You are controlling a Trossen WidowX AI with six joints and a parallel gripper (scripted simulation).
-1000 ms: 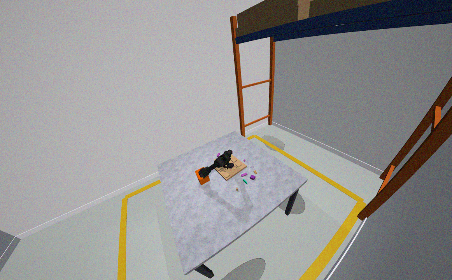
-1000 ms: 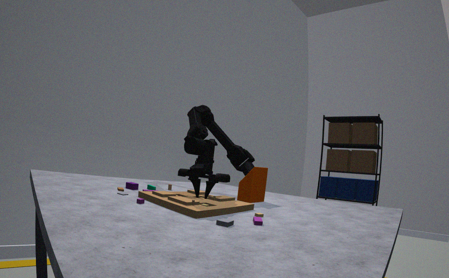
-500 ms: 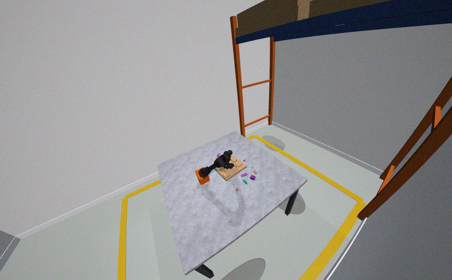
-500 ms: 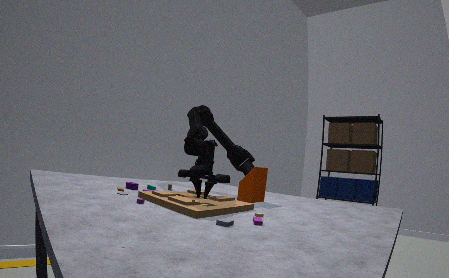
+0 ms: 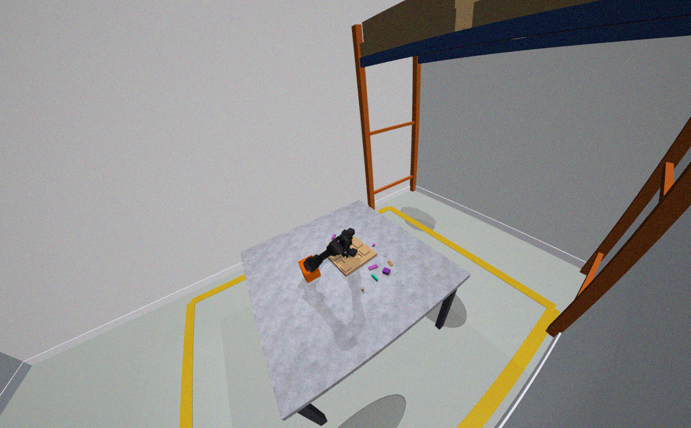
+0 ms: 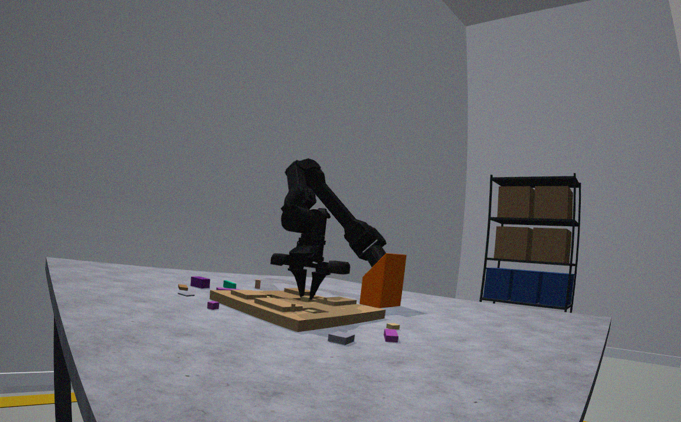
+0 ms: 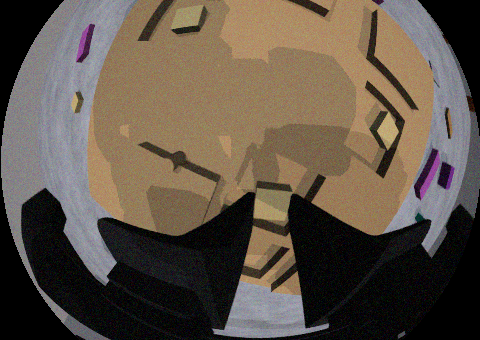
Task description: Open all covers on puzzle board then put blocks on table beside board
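The wooden puzzle board [image 5: 359, 261] [image 6: 327, 320] [image 7: 300, 32] lies flat on the table. My gripper [image 6: 306, 298] [image 7: 271, 200] points down over it, its fingertips shut on a pale square block [image 7: 272, 205] at one well. Whether the block's base is clear of the well cannot be told. In the wrist view, another pale block [image 7: 189, 18] sits in an open well at upper left and a third pale block [image 7: 386, 130] in one at the right. A raised cover [image 6: 272, 303] lies on the board's near side in the exterior view. My fingers hide part of the board.
The arm's orange mount [image 5: 313, 274] [image 6: 385, 286] stands beside the board. Around it lie a dark purple block [image 5: 386, 270] [image 6: 200, 282], a green piece [image 5: 374, 277] [image 6: 229, 284], a grey piece [image 6: 340, 339], a magenta block [image 6: 390, 336] [image 7: 85, 43] and a small yellow piece [image 6: 392, 326] [image 7: 77, 102].
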